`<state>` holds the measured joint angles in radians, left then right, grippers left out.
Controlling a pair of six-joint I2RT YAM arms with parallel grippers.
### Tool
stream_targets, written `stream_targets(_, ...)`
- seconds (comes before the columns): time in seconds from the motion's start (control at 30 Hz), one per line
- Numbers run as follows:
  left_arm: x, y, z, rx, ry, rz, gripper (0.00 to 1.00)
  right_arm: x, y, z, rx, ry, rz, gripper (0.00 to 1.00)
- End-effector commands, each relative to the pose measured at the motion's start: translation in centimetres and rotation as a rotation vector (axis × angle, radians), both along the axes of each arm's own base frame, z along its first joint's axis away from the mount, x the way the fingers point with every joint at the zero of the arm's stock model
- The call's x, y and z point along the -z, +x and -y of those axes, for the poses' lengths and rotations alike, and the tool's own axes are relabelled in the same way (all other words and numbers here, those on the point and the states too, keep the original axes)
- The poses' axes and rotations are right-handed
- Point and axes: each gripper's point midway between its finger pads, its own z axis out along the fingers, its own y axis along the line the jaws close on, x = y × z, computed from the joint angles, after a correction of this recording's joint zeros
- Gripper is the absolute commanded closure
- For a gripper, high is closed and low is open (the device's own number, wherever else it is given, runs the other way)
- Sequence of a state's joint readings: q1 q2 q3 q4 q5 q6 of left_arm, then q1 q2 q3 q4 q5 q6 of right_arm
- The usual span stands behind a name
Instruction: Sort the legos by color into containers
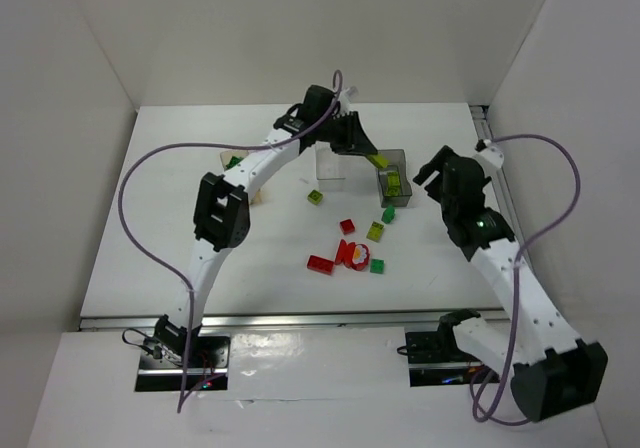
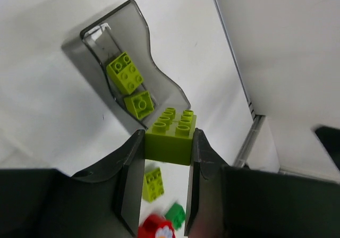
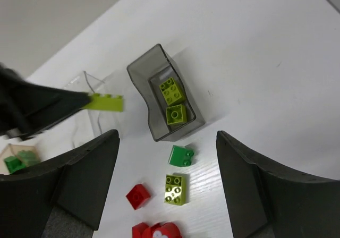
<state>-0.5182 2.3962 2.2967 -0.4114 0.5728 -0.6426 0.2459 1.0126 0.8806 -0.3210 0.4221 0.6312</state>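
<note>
Legos (image 1: 375, 231) are lying loose around the middle of the tabletop (image 1: 200, 258): some red, some green, some yellow-green, plus a few sitting in bins. The left end effector (image 2: 167, 142) is pinching a yellow-green brick (image 2: 171, 134) by its sides, studs facing up, and holding it in the air near the grey bin (image 2: 159, 78), not inside it. Two more yellow-green pieces (image 2: 125, 73) are lying side by side in that bin. The right end effector (image 3: 166, 137) is hovering with its fingers spread wide and nothing between them, looking down over the grey bin and the loose stuff next to it. A green one (image 3: 181, 155) is sitting just outside the bin wall, with a yellow-green one and a red one close by. The clear bin (image 1: 333, 168) is standing just left of the grey bin. The tan bin (image 3: 26, 152) is sitting further left and holding something green, can't really tell how many.
</note>
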Motion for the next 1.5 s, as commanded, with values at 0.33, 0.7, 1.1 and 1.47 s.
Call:
stream_targets(0.33, 2.5, 1.7, 7.9, -0.035, -0.174, -0.002, 0.52, -4.0, -7.9, 3.2, 0.094, 0.007, 0.036, 0.19)
stream_targets(0.7, -8.0, -1.2, 4.6, 0.019, -0.162, 0.176, 0.00, -1.9, -5.8, 0.3, -0.054, 0.019, -0.010, 0.18)
stream_targets(1.1, -12.9, -5.7, -13.7, -0.362, 0.085, 0.239, 0.18, 9.2, -3.0, -7.2, -0.253, 0.140, -0.330, 0.16)
stream_targets(1.47, -8.4, -8.7, -21.9, -0.533, 0.235, 0.145, 0.00, 15.9, -2.1, -12.8, -0.346, 0.110, -0.468, 0.20)
